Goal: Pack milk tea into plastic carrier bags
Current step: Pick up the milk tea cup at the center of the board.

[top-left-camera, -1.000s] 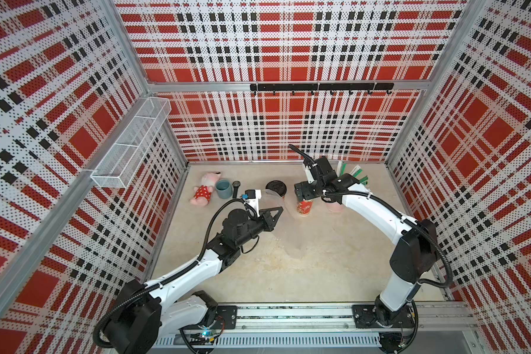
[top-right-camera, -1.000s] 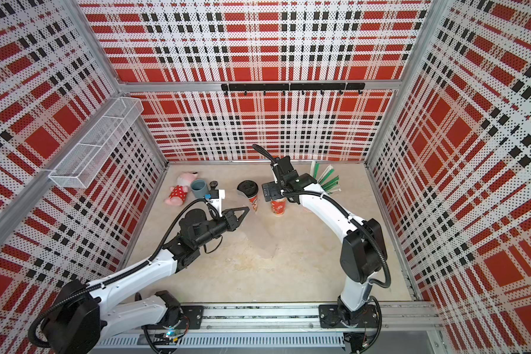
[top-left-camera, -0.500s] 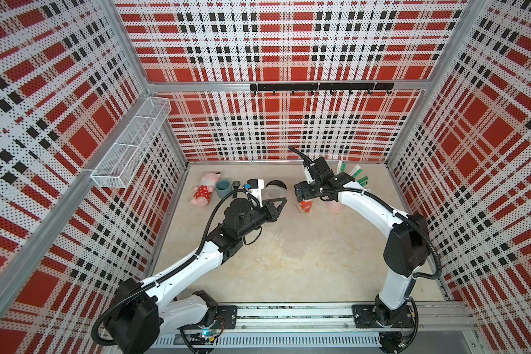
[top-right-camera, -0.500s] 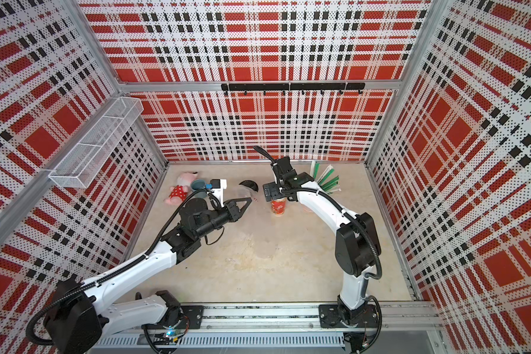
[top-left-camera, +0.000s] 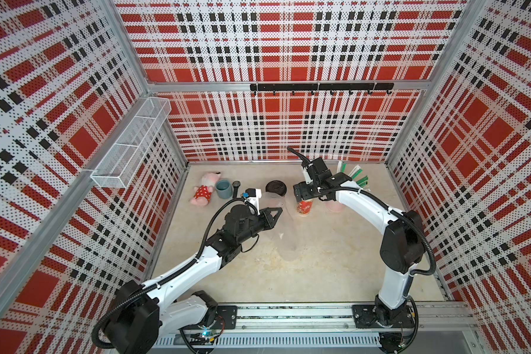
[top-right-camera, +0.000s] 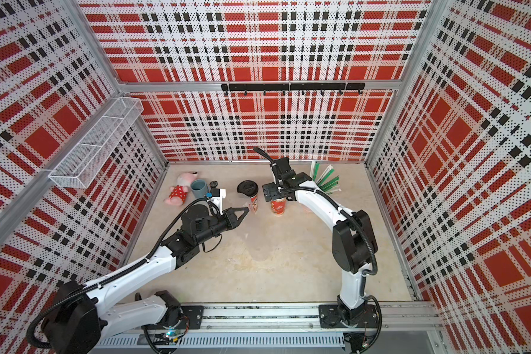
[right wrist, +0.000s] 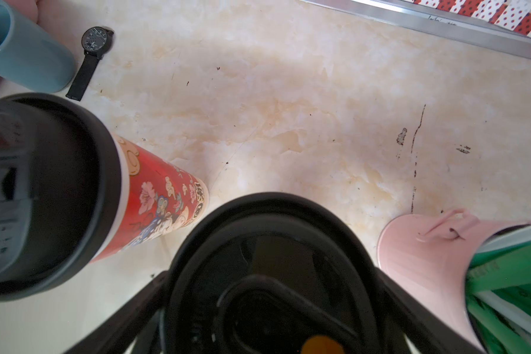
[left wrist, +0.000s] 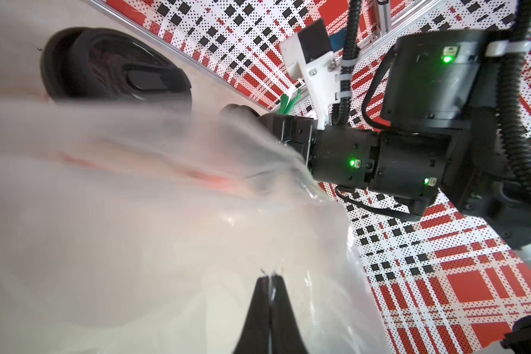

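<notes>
Risk, tipping: tall and probably top-heavy; likely to topple or shed its lid if squeezed off-centre or only at the lid rim. Applies to the unbagged milk tea [top-left-camera: 304, 210].
Risk, neighbours: little room for wide fingers, with the pink straw cup [right wrist: 426, 254] just beside at 3 o'clock and the other milk tea [top-right-camera: 254, 203] near at 9 o'clock; could knock either when closing or lifting.
Risk, film: thin and slack carrier bag [left wrist: 166, 214]; may slip from the pinch, or sag shut before taking a cup.
Left hand [left wrist: 270, 286]: pressed together, pinching an edge of the carrier bag, at 8 o'clock from the other milk tea.
Right hand [right wrist: 270, 275]: spread wide from above, fingers either side of the unbagged milk tea's black lid; holding nothing, contact not discernible.
Milk tea: both upright at 12 o'clock on the bench [top-left-camera: 319, 269], near each other, apart.
Other milk tea: veiled by the film; inside the bag or merely behind it, cannot tell.
</notes>
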### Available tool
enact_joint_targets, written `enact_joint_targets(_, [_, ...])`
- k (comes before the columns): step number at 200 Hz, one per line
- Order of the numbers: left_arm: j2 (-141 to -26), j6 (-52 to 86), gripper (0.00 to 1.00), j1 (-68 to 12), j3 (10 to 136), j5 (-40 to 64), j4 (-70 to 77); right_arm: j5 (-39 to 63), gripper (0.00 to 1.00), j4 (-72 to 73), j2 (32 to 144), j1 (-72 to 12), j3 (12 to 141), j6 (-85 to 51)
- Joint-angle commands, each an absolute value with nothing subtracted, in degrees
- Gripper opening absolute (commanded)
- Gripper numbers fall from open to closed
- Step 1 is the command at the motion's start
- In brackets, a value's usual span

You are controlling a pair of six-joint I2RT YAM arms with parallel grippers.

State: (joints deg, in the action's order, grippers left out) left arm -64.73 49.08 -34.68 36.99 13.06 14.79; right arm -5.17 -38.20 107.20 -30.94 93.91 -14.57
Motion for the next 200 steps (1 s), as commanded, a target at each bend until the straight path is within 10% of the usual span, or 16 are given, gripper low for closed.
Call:
enact_joint_targets(1, [-63.03, 49.39, 0.01, -33.94, 36.30, 13.18, 16.61, -5.27, 0.98, -38.30, 107.39, -30.67, 95.35, -13.63])
enact_joint_targets(200, [-65.08, 48.78, 0.03, -32.00, 37.97, 14.50, 17.82, -3.64, 0.93, -40.34, 106.10, -30.67, 96.08, -12.17])
